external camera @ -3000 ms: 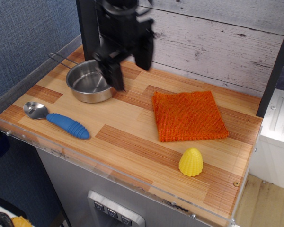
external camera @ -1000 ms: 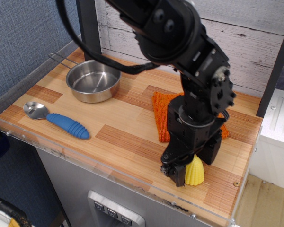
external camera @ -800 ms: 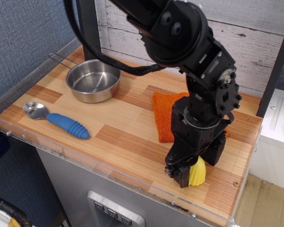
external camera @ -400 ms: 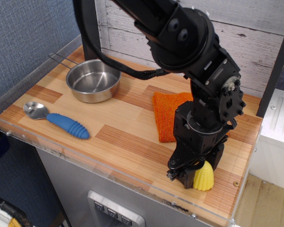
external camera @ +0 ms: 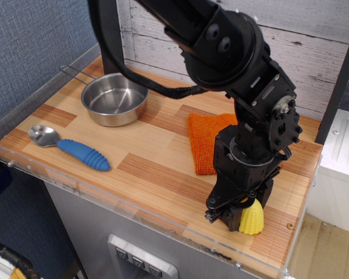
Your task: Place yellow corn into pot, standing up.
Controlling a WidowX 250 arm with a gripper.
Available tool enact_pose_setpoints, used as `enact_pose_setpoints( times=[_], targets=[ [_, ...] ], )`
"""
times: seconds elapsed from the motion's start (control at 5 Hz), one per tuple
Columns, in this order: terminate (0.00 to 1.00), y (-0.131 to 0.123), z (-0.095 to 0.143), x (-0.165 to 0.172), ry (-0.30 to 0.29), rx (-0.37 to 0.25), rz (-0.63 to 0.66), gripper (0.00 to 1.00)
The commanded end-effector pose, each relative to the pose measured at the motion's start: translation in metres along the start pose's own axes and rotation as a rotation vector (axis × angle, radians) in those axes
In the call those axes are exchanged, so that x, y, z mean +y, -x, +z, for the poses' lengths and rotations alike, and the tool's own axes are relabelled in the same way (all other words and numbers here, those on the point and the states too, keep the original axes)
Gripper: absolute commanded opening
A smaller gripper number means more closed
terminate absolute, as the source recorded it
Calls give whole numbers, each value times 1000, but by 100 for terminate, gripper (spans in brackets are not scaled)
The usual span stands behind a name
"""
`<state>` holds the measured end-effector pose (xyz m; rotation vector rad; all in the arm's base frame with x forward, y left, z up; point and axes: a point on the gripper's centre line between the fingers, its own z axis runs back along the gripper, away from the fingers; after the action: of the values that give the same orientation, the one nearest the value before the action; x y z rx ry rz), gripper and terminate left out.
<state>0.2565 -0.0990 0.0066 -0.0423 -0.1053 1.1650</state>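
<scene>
The yellow corn [external camera: 252, 220] stands upright on the wooden table near the front right corner. My gripper [external camera: 237, 210] is down at the table around the corn. One black finger [external camera: 220, 215] touches the corn's left side and the other finger is hidden behind the corn and wrist. I cannot tell whether the jaws press on it. The pot [external camera: 113, 99], shiny steel with a thin wire handle, sits empty at the back left, far from the gripper.
An orange cloth [external camera: 207, 141] lies behind the gripper, partly covered by the arm. A metal spoon with a ribbed blue handle [external camera: 81, 153] lies at the front left. A clear plastic rim [external camera: 163, 218] runs along the table's front edge, close to the corn.
The arm came from above the pot down to the corn at the front right. The corn was nudged right and toward the front edge. In the last half second almost nothing moved.
</scene>
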Motion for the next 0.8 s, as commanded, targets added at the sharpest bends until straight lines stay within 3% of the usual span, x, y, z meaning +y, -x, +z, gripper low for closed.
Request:
enact_pose_setpoints(
  times=[0.0,0.6],
  targets=[
    [0,-13,27,1,58,-23,35,0],
    [0,-66,89,9,138,-74,202,0]
  ],
)
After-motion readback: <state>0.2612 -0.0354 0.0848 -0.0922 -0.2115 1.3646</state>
